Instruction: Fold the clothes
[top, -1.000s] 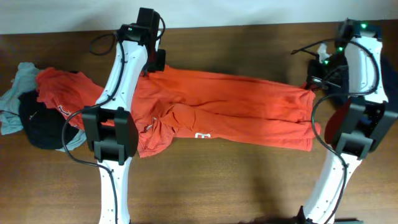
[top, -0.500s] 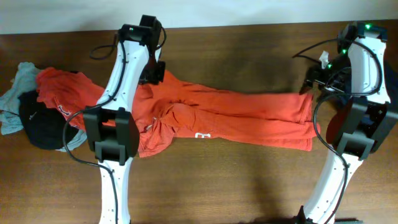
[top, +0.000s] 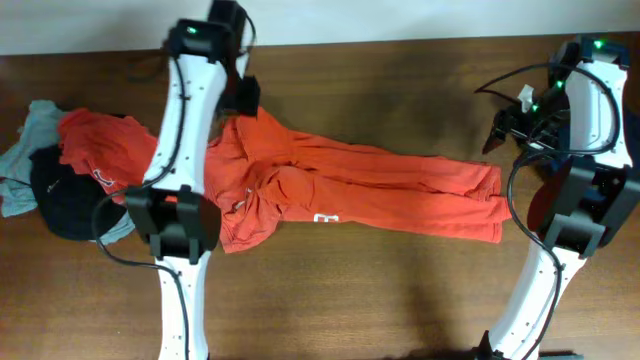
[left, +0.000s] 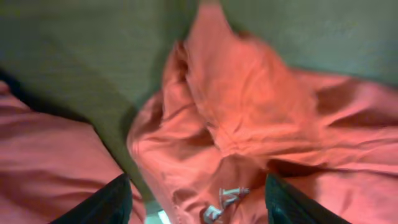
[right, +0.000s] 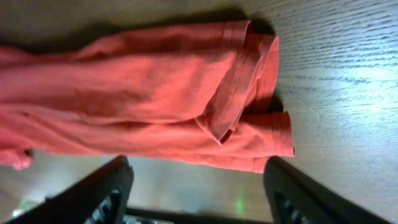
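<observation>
Where the heap sits at the table's left end, a grey-green garment (top: 18, 150), a black garment (top: 58, 195) and a red garment (top: 95, 145) lie bunched together. Just right of them the left gripper (left: 199, 208) hangs released, fingers wide, above the orange-red T-shirt (top: 380, 185), which stretches crumpled across the table (top: 330, 290). Near its right hem the right gripper (right: 199, 199) hovers released too, holding nothing.
</observation>
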